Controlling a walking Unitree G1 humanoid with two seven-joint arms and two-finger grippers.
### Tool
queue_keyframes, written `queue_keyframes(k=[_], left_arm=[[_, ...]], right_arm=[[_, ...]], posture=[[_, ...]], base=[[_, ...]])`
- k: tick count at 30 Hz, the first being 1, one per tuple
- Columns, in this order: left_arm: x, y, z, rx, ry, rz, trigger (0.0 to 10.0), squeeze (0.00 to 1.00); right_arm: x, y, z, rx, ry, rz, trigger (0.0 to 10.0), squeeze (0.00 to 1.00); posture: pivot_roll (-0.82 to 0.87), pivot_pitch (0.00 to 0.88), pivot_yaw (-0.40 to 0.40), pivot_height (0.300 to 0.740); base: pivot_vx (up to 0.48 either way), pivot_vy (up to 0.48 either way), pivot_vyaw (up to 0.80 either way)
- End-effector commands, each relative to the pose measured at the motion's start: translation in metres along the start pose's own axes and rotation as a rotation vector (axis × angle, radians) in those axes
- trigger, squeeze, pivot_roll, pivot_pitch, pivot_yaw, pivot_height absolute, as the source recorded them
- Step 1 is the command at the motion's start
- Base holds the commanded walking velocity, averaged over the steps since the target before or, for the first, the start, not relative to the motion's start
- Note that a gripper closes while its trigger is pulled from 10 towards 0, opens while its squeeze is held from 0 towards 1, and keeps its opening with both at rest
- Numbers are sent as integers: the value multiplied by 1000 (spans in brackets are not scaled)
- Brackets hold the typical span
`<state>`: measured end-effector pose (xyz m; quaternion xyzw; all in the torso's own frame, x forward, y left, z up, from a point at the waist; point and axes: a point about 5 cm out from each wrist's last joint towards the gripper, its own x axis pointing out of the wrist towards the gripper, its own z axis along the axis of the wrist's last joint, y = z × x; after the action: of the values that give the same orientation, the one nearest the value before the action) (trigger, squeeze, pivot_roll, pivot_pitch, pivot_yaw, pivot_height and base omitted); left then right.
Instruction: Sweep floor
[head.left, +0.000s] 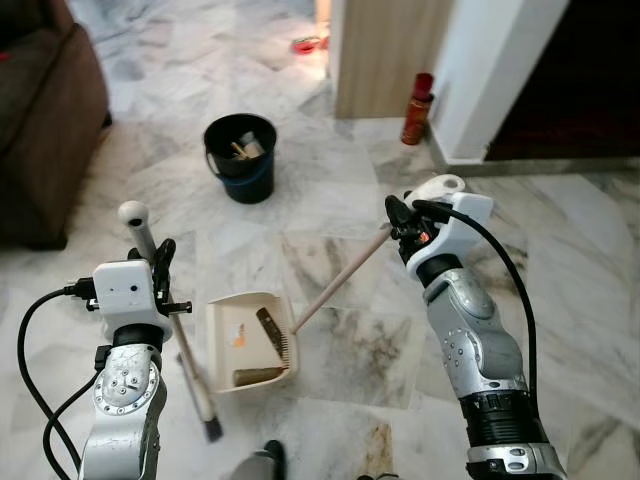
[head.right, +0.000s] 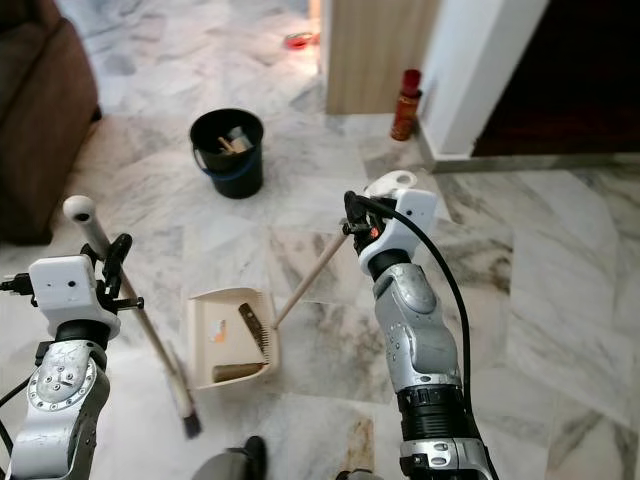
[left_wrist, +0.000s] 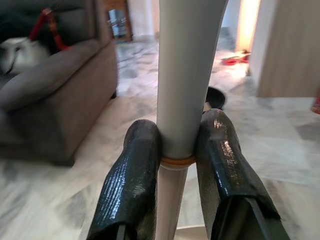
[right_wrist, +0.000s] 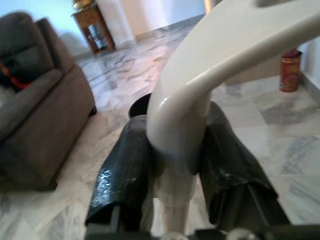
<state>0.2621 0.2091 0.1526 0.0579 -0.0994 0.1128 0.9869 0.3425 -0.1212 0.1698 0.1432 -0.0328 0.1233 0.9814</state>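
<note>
My left gripper is shut on the grey broom handle; the broom leans down to its head on the floor beside the dustpan. The cream dustpan rests on the marble floor between my arms, with a brown piece and some debris inside. Its long handle rises to my right gripper, which is shut on the white grip at the top. In the wrist views both pairs of fingers clamp their handles.
A black bucket with scraps stands further ahead. A brown sofa lies at the left. A wooden door frame, a red can and a white wall corner are ahead right. Red items lie far off.
</note>
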Motion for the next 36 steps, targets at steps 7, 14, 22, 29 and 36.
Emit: queue_keyframes(k=[7,14,22,29,36], left_arm=[[0,2,9,1,-38,7,10000,0],[0,1,10,20,-45,-1,10000,0],[0,3,10,33,-49,3,10000,0],[-1,2,9,47,-48,-5,10000,0],[-1,3,9,54,-49,-7,10000,0]], right_arm=[[3,2,15,18,-71,-12,10000,0],[4,-2,21,-3,-109,-61,10000,0],[5,-8,36,-2,-199,-131,10000,0],[6,-3,59,-40,-318,-145,10000,0],[8,9,77,-2,-401,-118,10000,0]], posture=[[-17,199,-32,740],[-15,204,-32,740],[-15,208,-30,740],[-11,208,-27,740],[-7,206,-23,740]], base=[[120,0,0],[323,0,0],[339,0,0],[341,0,0],[340,0,0]])
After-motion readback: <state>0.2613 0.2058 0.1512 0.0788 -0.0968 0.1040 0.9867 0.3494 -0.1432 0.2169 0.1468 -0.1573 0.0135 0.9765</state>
